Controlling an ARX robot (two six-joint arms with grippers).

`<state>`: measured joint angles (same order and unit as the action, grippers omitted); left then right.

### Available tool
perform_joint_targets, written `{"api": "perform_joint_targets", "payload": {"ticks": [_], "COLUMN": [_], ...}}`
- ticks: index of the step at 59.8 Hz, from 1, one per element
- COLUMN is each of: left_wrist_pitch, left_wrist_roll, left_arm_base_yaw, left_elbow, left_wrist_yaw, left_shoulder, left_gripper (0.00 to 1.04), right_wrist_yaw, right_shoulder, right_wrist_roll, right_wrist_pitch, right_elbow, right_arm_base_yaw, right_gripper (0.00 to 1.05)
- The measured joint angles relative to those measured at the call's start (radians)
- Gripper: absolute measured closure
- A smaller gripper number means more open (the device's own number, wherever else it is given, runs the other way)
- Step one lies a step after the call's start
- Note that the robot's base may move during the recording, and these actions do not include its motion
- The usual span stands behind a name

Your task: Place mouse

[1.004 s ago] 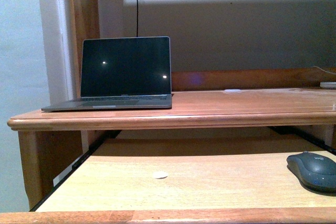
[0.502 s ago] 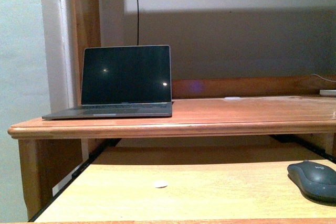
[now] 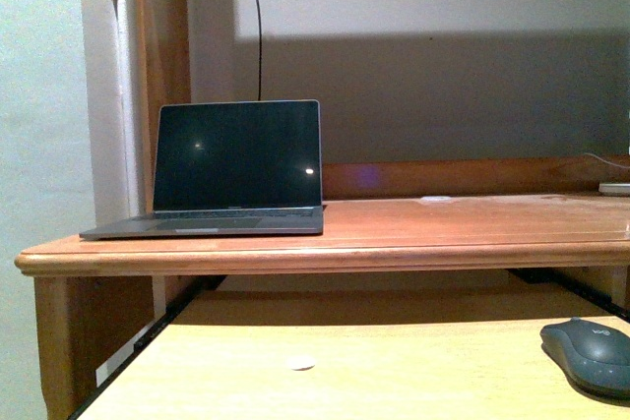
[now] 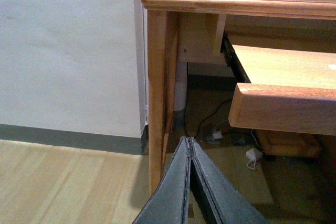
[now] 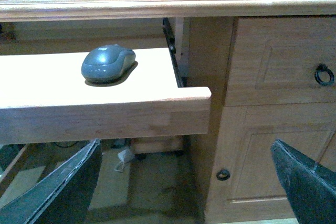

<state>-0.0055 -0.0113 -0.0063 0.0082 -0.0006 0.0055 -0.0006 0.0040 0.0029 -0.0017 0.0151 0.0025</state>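
Mouse on pull-out tray — long axis lying front-back at a slant, left gripper pressed together, right gripper spread wide

Mouse: dark grey, small pale logo, at right edge of pull-out shelf.
Shelf: pale yellow wood, faint grain lines. 1 small white round spot near its middle.
Desk top: red-brown wood, shiny.
Laptop, left end of desk top: grey body, black screen, 2 tiny white light dots.
Wall behind: grey-white, thin black cable on it.
Left gripper: dark grey.
Right gripper: dark grey too.
Floor: pale wood planks.
Ring handle: black.
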Motion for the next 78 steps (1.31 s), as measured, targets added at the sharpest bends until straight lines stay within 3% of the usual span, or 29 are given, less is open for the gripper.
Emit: {"api": "perform_joint_targets", "payload": {"ticks": [14,17,20,28,31,43,53,69,78], "left_wrist_pitch": [0.0,0.0,0.0,0.0,0.0,0.0,0.0,0.0,0.0], "left_wrist_roll": [0.0,0.0,0.0,0.0,0.0,0.0,0.002,0.002,0.002], "left_arm_base_yaw": [0.0,0.0,0.0,0.0,0.0,0.0,0.0,0.0,0.0], "left_elbow": [0.0,0.0,0.0,0.0,0.0,0.0,0.0,0.0,0.0], "left_wrist_yaw": [0.0,0.0,0.0,0.0,0.001,0.0,0.0,0.0,0.001], "left_shoulder": [0.0,0.0,0.0,0.0,0.0,0.0,0.0,0.0,0.0], "left_gripper": [1.01,0.89,0.77,0.52,0.4,0.07,0.08,0.08,0.08], "right_wrist_yaw": [0.0,-0.002,-0.063,-0.07,-0.037,0.09,0.155,0.296,0.313], "right_shoulder": [0.0,0.001,0.072,0.388,0.54,0.909,1.203,1.376,1.418], "right_wrist_roll": [0.0,0.0,0.068,0.187,0.202,0.179,0.108,0.012,0.03], "right_wrist_pitch": [0.0,-0.001,-0.053,0.131,0.235,0.452,0.478,0.24,0.112], "right_elbow": [0.0,0.0,0.029,0.128,0.206,0.434,0.647,0.867,0.933], "right_arm_base_yaw": [0.0,0.0,-0.029,-0.068,-0.039,0.117,0.226,0.32,0.328], "right_gripper": [0.08,0.08,0.08,0.08,0.08,0.08,0.08,0.08,0.08]}}
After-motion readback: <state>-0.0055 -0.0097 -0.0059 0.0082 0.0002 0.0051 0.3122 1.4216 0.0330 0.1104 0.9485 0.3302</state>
